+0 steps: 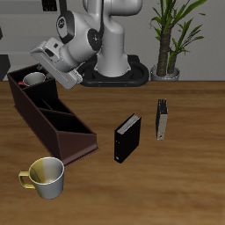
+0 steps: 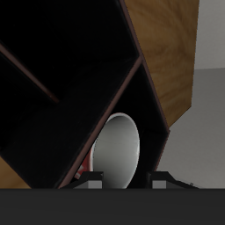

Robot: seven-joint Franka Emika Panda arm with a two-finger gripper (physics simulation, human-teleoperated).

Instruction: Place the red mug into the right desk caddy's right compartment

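Observation:
The red mug sits inside the end compartment of the right desk caddy, the end farthest from the table's front edge. Only its light grey inside and a sliver of red show. In the wrist view the mug lies tilted against the caddy's dark wall, its mouth facing the camera. My gripper hangs just beside and above that compartment, apart from the mug. Its fingers are spread and hold nothing, with the gripper open.
A yellow-and-cream mug stands near the table's front edge by the caddy's near end. A small black book stands mid-table, with a thin dark book-like object beyond it. The robot base and a potted plant are at the back.

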